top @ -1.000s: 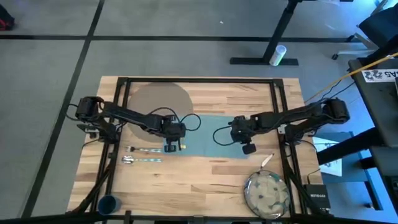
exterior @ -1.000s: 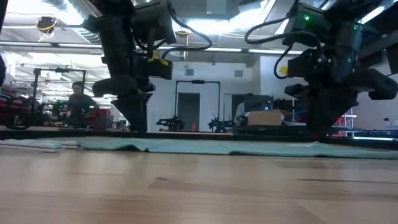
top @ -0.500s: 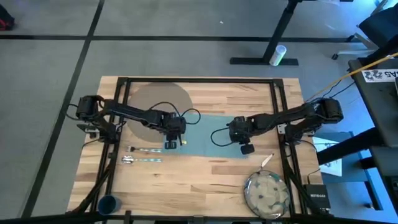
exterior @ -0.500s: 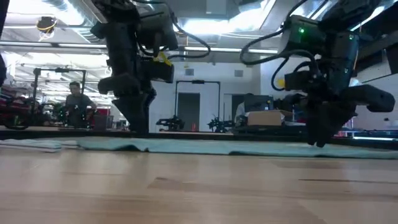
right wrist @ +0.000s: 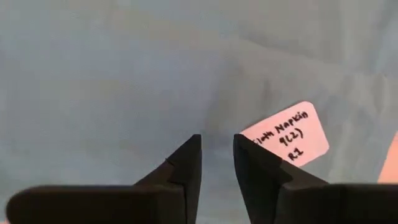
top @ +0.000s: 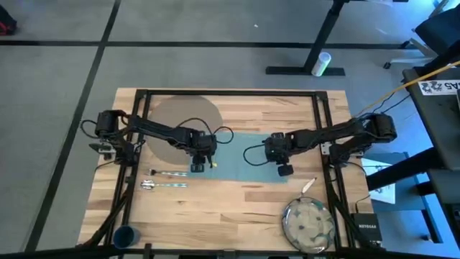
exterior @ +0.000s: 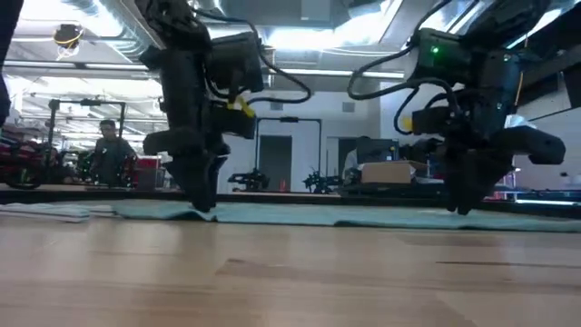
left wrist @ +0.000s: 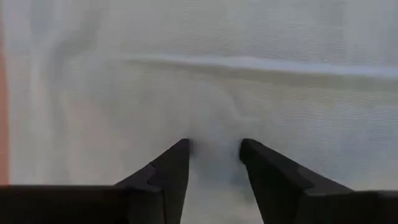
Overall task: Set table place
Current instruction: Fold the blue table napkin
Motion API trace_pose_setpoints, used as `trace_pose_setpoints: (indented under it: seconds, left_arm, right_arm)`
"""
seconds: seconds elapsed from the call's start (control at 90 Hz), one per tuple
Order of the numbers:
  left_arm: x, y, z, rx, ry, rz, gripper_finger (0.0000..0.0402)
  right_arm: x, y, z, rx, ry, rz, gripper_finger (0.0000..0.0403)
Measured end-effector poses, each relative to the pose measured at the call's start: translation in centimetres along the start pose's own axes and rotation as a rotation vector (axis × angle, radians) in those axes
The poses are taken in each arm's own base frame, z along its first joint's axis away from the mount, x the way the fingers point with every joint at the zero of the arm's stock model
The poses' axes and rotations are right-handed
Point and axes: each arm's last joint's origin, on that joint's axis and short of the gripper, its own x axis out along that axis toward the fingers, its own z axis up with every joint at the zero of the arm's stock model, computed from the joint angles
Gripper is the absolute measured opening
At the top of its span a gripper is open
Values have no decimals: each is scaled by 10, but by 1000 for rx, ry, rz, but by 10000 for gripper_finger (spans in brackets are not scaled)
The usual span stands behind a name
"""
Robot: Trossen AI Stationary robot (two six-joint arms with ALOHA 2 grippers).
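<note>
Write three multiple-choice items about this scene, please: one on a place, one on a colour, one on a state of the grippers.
1. Where does the plate stand?
A. on the placemat
B. near the table's front right corner
C. on the napkin

2. What colour is the napkin?
A. teal
B. red
C. yellow

3. How do the two grippers stand?
A. both raised high over the table
B. both down at the napkin, fingers a little apart
C. both holding a fork

Answers:
1. B: in the high view the plate sits alone at the front right, far from the placemat.
2. A: the cloth under both arms is teal.
3. B: the left gripper and the right gripper each show their tips at the cloth with a narrow gap between them.
</note>
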Motion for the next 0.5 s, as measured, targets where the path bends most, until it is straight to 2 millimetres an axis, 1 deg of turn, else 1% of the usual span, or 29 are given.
trace_pose_setpoints:
  seconds: [0.222, 0.389, 0.5]
  left_arm:
    - [1, 0, 0, -9, -1, 0, 156]
    - [1, 0, 1, -17, -9, 3, 157]
    - [1, 0, 1, -23, -11, 4, 157]
  right_arm:
    - [0, 1, 0, 2, -9, 31, 79]
    - [7, 1, 1, 2, 8, 47, 79]
    - [12, 1, 3, 13, 18, 52, 94]
